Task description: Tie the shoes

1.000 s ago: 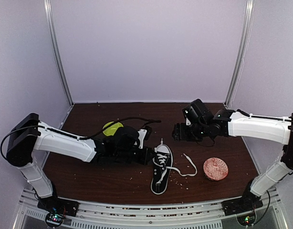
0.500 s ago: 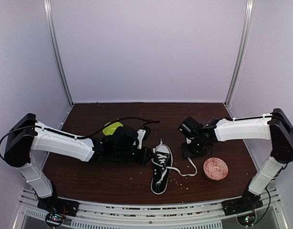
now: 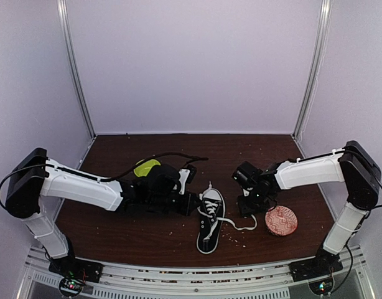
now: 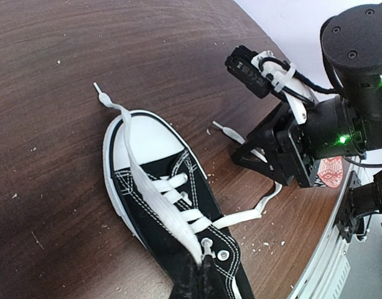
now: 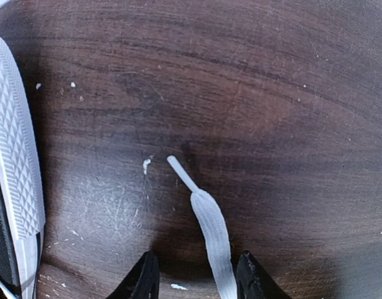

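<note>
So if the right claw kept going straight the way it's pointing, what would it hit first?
The right claw points down, so most likely the white lace end between its open fingers, then the table beneath. Height above them is unclear.

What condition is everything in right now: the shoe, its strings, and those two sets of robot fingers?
sneaker: upright on its sole, untied.
lace over the toe: draped along the shoe, pinched near the top eyelets.
loose lace: lying slack on the table, tip free.
left fingers: shut on the lace over the toe.
right fingers: open, straddling the loose lace, not yet gripping.
</note>
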